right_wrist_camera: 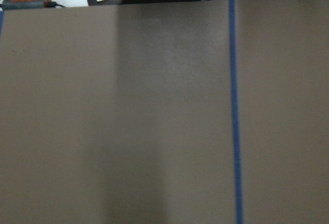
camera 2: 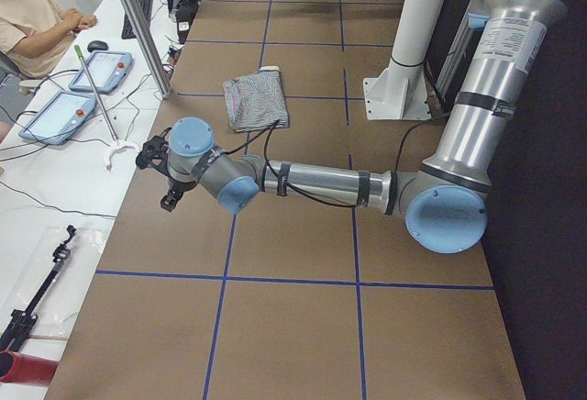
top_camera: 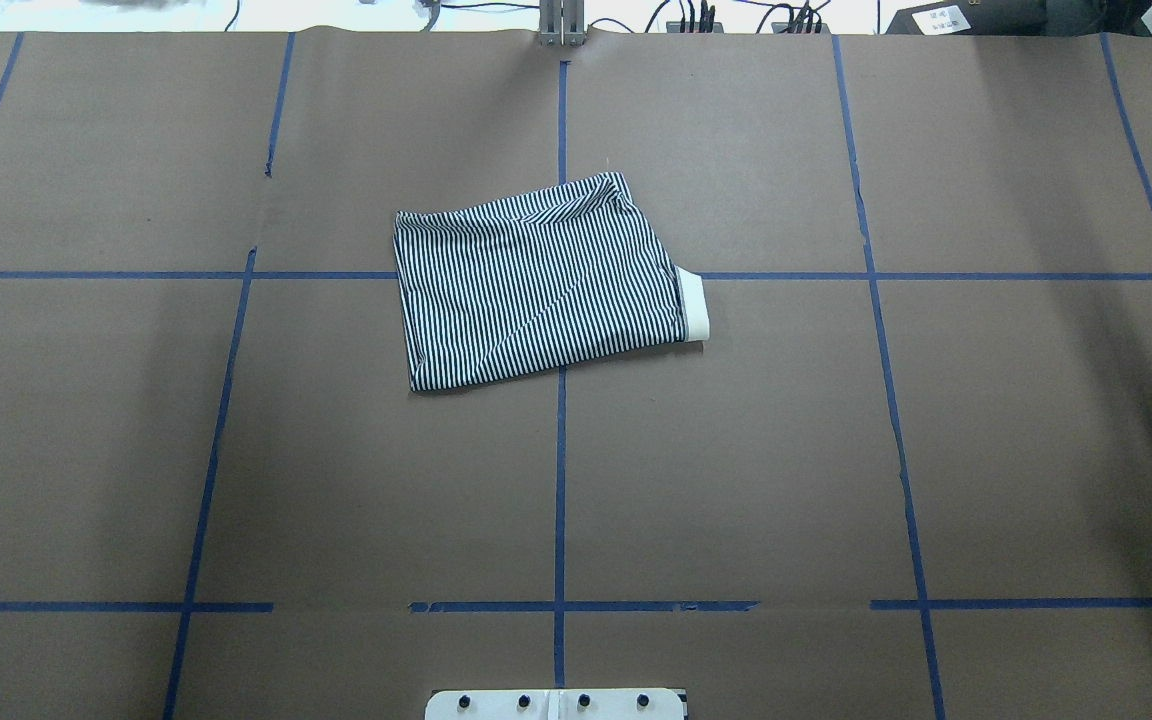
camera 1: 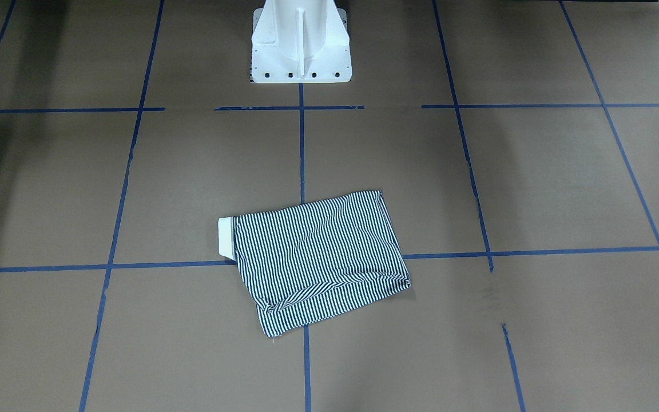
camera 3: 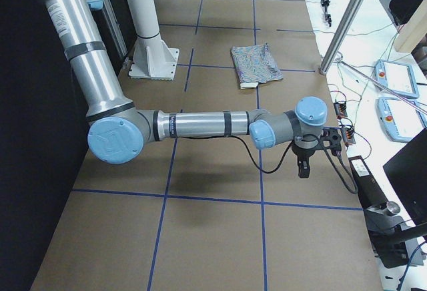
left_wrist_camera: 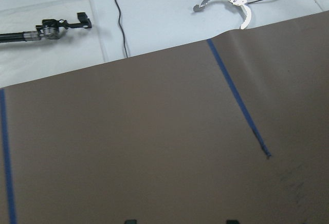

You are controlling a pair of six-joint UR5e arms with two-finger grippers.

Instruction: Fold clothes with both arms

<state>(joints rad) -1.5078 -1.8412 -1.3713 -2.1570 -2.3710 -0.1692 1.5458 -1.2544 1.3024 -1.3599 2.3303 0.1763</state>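
Folded striped polo shirt lies mid-table, cream collar showing at one end, with bare brown surface all round. Left gripper hangs near the table's far edge, its fingertips apart. I cannot tell how the right gripper is set.
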